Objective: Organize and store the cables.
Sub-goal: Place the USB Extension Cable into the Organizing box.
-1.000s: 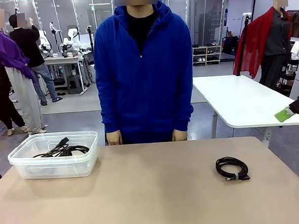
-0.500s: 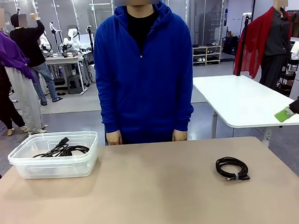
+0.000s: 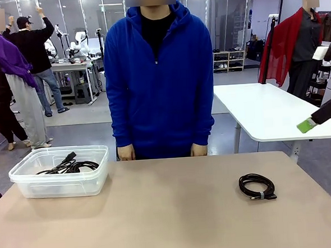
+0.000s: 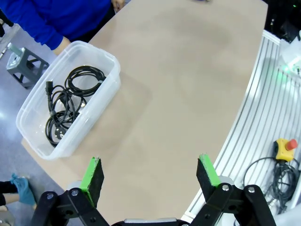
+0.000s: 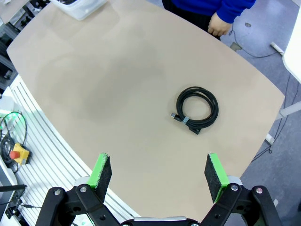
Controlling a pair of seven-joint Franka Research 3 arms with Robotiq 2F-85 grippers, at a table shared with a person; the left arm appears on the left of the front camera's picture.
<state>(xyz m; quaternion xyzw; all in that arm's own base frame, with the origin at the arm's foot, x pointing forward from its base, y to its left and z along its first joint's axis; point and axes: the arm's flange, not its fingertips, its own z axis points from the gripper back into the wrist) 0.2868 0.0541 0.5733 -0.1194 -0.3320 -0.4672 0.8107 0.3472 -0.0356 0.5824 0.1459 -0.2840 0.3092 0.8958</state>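
Front view: at the picture's right edge, one green fingertip pad (image 3: 307, 126) of the robot's right arm has edged slightly inward since a second ago. Everything else holds: the person in the blue hooded top (image 3: 159, 74) stands with both hands at the far edge of the tan table (image 3: 171, 225). The thin black coiled cable with a small grey tie (image 3: 257, 186) lies loose at right. The clear plastic bin (image 3: 59, 185) at left keeps its tangled black cords (image 3: 71, 166). By these pictures, the arm is only starting to stir, likely toward that last loose coil (nothing new is stored). Most of that arm is cut off by the frame.

Left wrist view: the left gripper (image 4: 150, 173) hangs high with its fingers spread wide and empty, the bin well ahead of it. How many cords lie inside is hard to count; they overlap.

Right wrist view: the right gripper (image 5: 157, 172) also hangs with fingers spread and empty, high above the coiled cable, which rests well apart from the bin. The bin is cropped to a corner at the top edge.
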